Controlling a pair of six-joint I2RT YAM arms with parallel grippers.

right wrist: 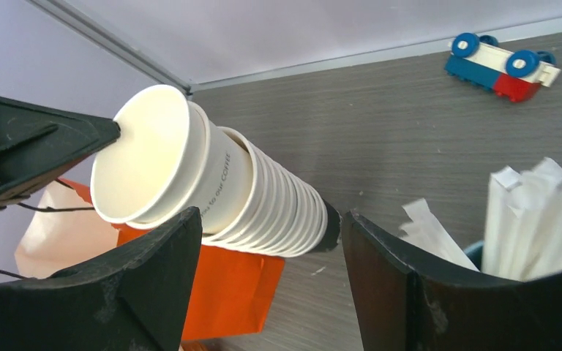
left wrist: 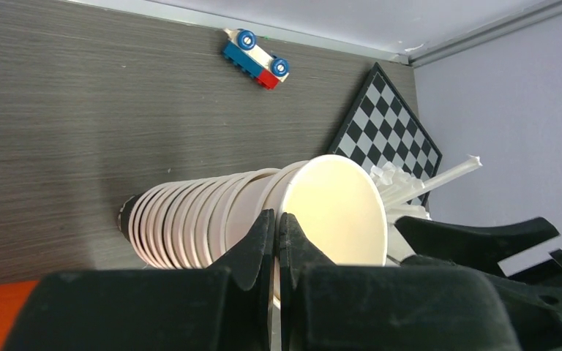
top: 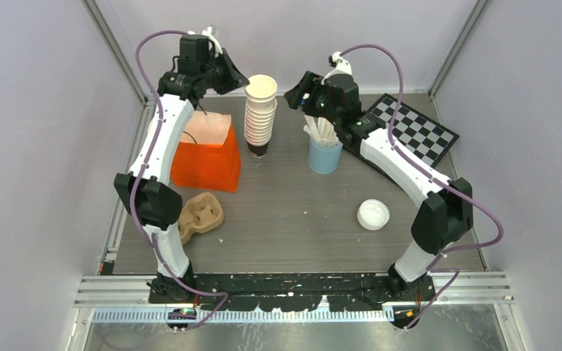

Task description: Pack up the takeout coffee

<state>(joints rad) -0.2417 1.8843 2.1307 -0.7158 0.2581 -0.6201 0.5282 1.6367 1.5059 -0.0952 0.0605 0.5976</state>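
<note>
Top external view: the lidded coffee cup (top: 373, 214) stands toward the desk's (top: 293, 219) near right corner. The left gripper (top: 241, 79) is closed, tips at the cup stack's (top: 260, 117) top rim. The right gripper (right wrist: 271, 219) gapes wide just beside it.

Left claw (left wrist: 276, 221) pinched closed — right claw (right wrist: 271, 223) spread wide.

1. Bright, even light falls from overhead, and shadows on the surface (top: 300, 212) are soft and short.
2. There is no harsh glare, and the top view is sharp throughout.
3. In the wrist views the near black fingers (left wrist: 252, 245) look soft, while the background stays crisp.
</note>
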